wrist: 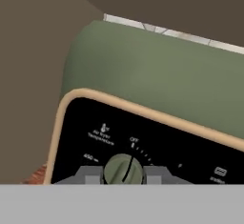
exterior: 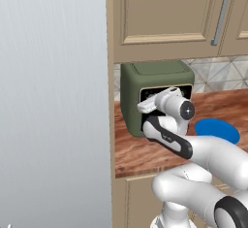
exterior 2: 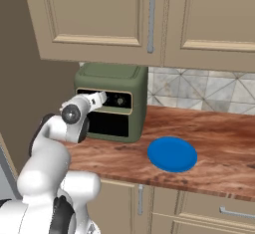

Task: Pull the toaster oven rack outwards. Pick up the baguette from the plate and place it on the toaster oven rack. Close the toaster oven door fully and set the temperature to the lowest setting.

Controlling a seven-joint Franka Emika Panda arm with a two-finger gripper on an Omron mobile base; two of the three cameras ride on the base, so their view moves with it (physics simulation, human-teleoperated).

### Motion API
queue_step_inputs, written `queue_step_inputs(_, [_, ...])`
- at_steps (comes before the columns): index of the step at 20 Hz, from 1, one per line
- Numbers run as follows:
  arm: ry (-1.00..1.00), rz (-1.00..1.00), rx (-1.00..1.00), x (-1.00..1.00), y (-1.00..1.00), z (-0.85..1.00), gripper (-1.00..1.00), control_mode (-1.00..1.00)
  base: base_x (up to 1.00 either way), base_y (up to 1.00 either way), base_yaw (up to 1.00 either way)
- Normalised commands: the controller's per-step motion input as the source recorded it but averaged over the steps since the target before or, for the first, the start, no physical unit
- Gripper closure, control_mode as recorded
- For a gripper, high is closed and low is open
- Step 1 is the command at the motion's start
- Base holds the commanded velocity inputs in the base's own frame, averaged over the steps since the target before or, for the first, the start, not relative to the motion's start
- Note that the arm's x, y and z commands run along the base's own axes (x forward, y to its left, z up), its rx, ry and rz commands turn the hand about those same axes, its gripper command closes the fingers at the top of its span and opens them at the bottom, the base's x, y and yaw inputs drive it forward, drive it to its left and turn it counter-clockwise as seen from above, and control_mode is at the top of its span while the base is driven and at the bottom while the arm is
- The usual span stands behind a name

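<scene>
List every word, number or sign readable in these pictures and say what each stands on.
"OFF": black control strip of the toaster oven, above the knob.
"450": same strip, left of the knob.
"Air fryer Temperature": upper left of the knob, blurred, uncertain.
Icon and caption at right: too small to read.

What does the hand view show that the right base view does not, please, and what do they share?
Hand view alone: the pincer shut on the temperature knob, one finger on each side, with the printed dial marks around it and the pointer line aimed up toward the right.

Right base view alone: the blue plate bare on the wooden counter, the oven door shut, and the cabinets above.

Both: the olive-green oven with its black, cream-trimmed control strip, where the pincer works at the left end.
</scene>
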Motion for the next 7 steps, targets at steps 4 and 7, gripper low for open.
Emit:
queue_step_inputs(4, [-0.05, 0.11, -0.3, 0.0, 0.04, -0.41, 1.0, -1.0, 0.0, 0.0, 0.0])
queue_step_inputs(7, [-0.05, 0.11, -0.29, 0.0, 0.0, -0.4, 1.0, -1.0, 0.0, 0.0, 0.0])
